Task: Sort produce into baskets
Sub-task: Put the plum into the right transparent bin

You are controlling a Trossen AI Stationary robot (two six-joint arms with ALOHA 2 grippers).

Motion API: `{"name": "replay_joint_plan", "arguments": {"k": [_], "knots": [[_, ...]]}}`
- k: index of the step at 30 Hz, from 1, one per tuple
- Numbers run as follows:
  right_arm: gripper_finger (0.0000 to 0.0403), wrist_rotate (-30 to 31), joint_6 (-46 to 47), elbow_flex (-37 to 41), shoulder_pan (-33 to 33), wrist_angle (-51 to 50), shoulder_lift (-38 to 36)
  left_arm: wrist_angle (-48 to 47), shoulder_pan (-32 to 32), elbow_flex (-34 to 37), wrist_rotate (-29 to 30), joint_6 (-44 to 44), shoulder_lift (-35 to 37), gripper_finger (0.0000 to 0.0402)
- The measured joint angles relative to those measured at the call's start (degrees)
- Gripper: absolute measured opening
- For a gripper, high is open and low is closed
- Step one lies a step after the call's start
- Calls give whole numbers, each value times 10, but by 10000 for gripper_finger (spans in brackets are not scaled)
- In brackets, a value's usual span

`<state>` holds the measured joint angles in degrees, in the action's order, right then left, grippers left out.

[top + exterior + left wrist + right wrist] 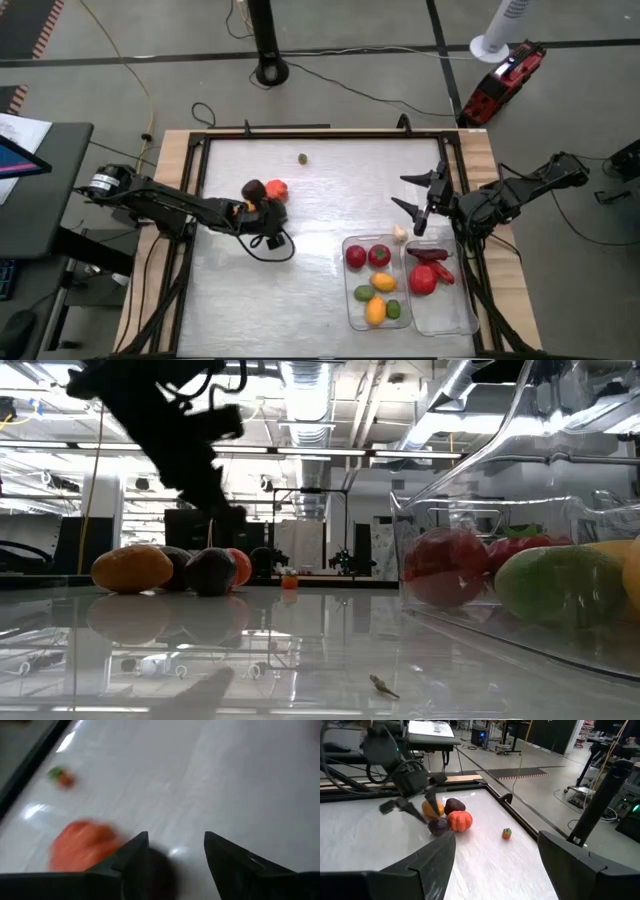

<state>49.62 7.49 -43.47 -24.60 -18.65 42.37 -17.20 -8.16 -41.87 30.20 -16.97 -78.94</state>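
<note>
Here, the left gripper [262, 222] is hanging with its jaws spread, just above a small cluster of produce left of the table's [320, 190] centre. The cluster consists of an orange pumpkin-like piece [277, 188], a dark purple piece [254, 189], a yellow-orange fruit [432, 809] and a second dark piece [438, 826]. In the left wrist view the two dark fingers [131, 859] are framing tabletop and part of a dark round piece, with the orange piece lying just outside one finger. A tiny green-topped piece [302, 158] is lying alone toward the far edge, well apart from both arms.

The right gripper [424, 200] is waiting near the table's right side with its fingers wide apart and holding nothing, just beside the far end of the two clear baskets. A pale white piece [400, 234] is resting on the table near it, just outside the left basket [350, 310].

The left basket is holding two red pieces [367, 256], a green one [364, 293], two yellow-orange ones [378, 297] and another green [393, 310]. The right basket [460, 320] is holding red items [426, 272] only.
</note>
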Motion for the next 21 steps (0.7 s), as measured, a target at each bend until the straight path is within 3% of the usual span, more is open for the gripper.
{"name": "replay_joint_plan", "arguments": {"k": [9, 12, 21], "knots": [[311, 0, 0, 0, 0, 8, 0, -23, 3, 1, 43, 12, 0, 279], [311, -1, 0, 0, 0, 8, 0, 20, 16, 28, 40, 28, 1, 306], [311, -3, 1, 0, 0, 7, 0, 185, 55, 142, -2, 68, 0, 315]]}}
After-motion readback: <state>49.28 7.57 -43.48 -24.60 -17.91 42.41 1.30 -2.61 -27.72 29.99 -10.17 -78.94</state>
